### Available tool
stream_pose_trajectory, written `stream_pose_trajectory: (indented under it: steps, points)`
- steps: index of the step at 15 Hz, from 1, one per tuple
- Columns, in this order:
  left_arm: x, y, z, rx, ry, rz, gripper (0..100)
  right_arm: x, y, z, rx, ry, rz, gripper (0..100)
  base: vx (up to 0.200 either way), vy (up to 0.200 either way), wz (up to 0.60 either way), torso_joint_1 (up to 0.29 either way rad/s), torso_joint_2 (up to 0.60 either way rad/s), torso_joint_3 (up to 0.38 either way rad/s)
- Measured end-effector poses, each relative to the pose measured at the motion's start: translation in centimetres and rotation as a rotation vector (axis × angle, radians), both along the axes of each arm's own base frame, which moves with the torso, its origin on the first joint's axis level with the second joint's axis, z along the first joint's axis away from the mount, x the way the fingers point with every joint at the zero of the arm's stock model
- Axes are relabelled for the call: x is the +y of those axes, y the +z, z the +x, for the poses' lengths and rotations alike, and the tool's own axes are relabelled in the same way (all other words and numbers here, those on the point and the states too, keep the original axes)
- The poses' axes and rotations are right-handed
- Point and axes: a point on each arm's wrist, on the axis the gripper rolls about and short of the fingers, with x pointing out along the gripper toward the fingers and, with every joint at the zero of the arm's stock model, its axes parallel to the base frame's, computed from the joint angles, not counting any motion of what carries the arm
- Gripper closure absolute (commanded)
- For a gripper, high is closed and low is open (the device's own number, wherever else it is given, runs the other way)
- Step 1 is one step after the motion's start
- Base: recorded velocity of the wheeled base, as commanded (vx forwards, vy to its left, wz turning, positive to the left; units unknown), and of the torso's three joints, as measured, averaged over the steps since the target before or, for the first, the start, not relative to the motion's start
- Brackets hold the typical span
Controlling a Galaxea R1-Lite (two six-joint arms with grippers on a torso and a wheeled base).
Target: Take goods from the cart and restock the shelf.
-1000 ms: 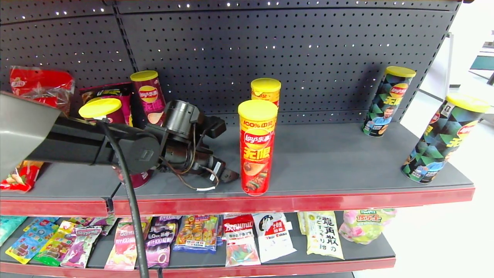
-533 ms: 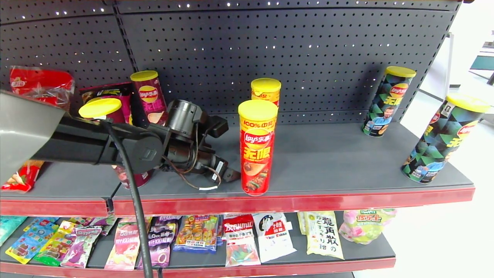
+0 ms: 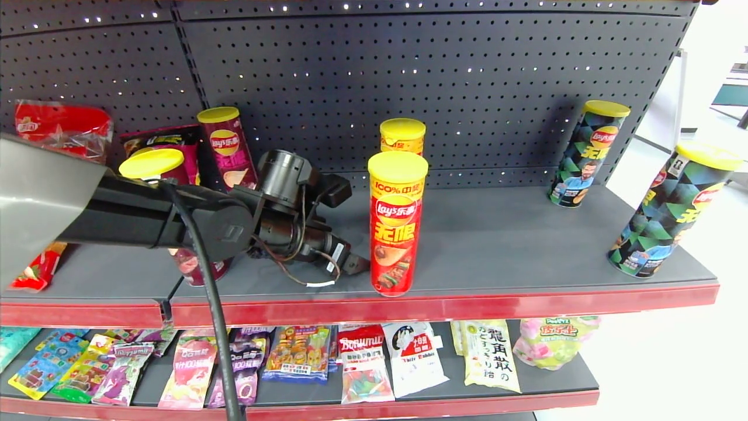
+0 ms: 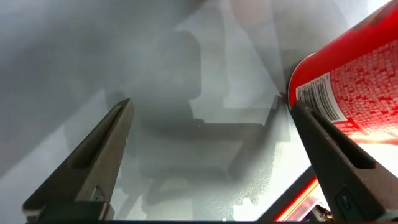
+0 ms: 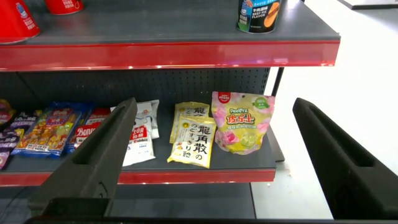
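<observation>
The red can (image 3: 396, 225) stands upright near the front edge of the upper shelf (image 3: 497, 245), its yellow lid on. The left gripper (image 3: 357, 264) lies low over the shelf just beside the can's lower part, on the can's left in the head view. In the left wrist view the gripper (image 4: 211, 109) is spread wide, with only bare shelf surface in the gap. The can (image 4: 354, 93) sits on the outer side of one finger (image 4: 323, 149), not inside the gap. That fingertip is right at the can's base, but I cannot tell whether it touches.

Directly behind the red can, toward the pegboard (image 3: 409, 70), stands a second yellow-lidded can (image 3: 402, 135). Two maroon cans are on the left — one (image 3: 225, 146) at the back, and one (image 3: 152, 164) nearer, partly hidden by the left arm. A red bag (image 3: 61, 128) leans at the far left. Well to the right, two dark patterned cans stand apart from the rest — one (image 3: 587, 155) near the back, the other (image 3: 672, 210) near the front corner.

The right gripper (image 5: 214, 106) hangs below the upper shelf with its fingers far apart and nothing in it. It faces the lower shelf (image 5: 186, 177), where a pale yellow bag (image 5: 193, 140) and a pink-and-green bag (image 5: 242, 121) lie beside other snack packets (image 3: 292, 356).
</observation>
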Motion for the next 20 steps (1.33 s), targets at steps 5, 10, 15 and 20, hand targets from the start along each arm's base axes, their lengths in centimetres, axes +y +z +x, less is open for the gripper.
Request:
stream_pose_trajectory:
  steps: [5,10,15,20]
  points:
    - [-0.1,0.0,-0.1,0.001,-0.004,0.001,0,0.0,0.0,0.0,0.000,0.000,0.000,0,0.000,0.000,0.00,0.000,0.00,0.000]
    - [0.7,0.4,-0.6,0.011,0.012,0.008,0,0.0,0.0,0.0,0.000,0.001,0.000,0,0.000,0.000,0.00,0.000,0.00,0.000]
    - [4.5,5.3,-4.5,-0.053,0.055,-0.023,0,0.0,0.0,0.0,0.000,0.001,0.000,0,0.000,0.000,0.00,0.000,0.00,0.000]
    - [8.3,10.5,-13.9,-0.163,0.023,-0.084,0,0.0,0.0,0.0,0.000,0.001,0.000,0,0.000,0.000,0.00,0.000,0.00,0.000]
